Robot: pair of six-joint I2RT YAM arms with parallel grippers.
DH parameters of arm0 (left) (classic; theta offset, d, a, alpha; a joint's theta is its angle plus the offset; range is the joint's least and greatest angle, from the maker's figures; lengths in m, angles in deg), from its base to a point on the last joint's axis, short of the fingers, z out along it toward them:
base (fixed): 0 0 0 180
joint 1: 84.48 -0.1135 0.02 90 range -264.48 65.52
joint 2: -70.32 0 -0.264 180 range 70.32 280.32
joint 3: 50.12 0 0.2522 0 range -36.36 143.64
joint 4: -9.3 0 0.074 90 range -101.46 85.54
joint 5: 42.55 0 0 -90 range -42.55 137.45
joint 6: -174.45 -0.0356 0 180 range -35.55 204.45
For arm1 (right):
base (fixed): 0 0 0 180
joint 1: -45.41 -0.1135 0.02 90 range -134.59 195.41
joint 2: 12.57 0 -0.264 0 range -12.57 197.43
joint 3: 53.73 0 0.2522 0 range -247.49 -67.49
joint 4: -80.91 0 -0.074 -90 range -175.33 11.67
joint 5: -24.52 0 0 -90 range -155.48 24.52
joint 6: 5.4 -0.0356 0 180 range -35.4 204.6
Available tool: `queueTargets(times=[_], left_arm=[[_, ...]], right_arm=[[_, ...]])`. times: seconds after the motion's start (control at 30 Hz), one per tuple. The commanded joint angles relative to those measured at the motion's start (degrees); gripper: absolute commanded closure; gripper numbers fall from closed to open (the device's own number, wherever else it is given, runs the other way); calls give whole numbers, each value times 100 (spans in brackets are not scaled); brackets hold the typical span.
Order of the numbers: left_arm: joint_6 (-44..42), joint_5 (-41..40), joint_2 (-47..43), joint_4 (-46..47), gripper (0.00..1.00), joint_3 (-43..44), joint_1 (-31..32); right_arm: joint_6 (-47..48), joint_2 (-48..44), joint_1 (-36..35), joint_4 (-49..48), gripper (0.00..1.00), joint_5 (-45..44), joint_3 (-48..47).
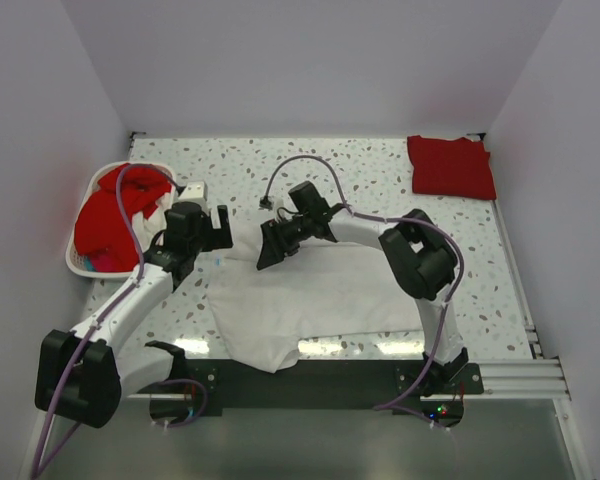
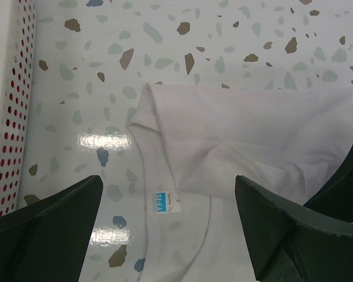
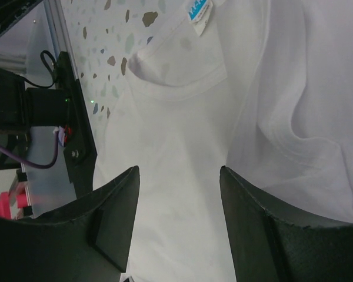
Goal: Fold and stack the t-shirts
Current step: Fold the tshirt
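Claw L (image 2: 170,232): spread fully, nothing gripped – arm stretched fwd, wrist tipped down.
Claw R (image 3: 179,235): jaws apart, empty, over cloth – elbow bent high, forearm swung across twd Claw L.
White t-shirt (image 1: 300,300): laid out under both; blue neck label (image 2: 157,200) within Claw L's gap.
Red t-shirts (image 1: 115,205): heaped in basket (image 1: 78,262) beside Claw L.
Folded red t-shirt (image 1: 450,165): well behind Claw R.

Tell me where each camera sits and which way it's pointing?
Top external: overhead, behind the robot, looking down on the table; left arm and right arm show whole.
Left wrist: on the left hand, looking down at the white t-shirt collar beside the basket; its open fingers show.
Right wrist: on the right hand, looking down at the same t-shirt; its fingers show.
Shared: both wrist views catch the blue neck label.
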Motion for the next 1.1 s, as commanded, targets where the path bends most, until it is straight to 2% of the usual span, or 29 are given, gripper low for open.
queueTargets(times=[0.0,0.17,0.33,0.47,0.83,1.07], left_arm=[[59,-123,-11,188,0,125,-44],[68,-123,-20,179,0,125,-44],[76,-150,-11,161,0,125,-44],[120,-237,-28,135,0,142,-44],[252,-782,-37,-14,0,169,-44],[340,-1063,-2,-129,0,212,-44]], right_arm=[[236,-45,-132,6,39,62,92],[456,-132,-149,313,39,-35,154],[755,-677,-150,824,38,-316,75],[650,-731,-106,806,28,-597,-302],[351,482,-44,719,14,-923,-1840],[167,1132,-53,693,14,-651,-2491]])
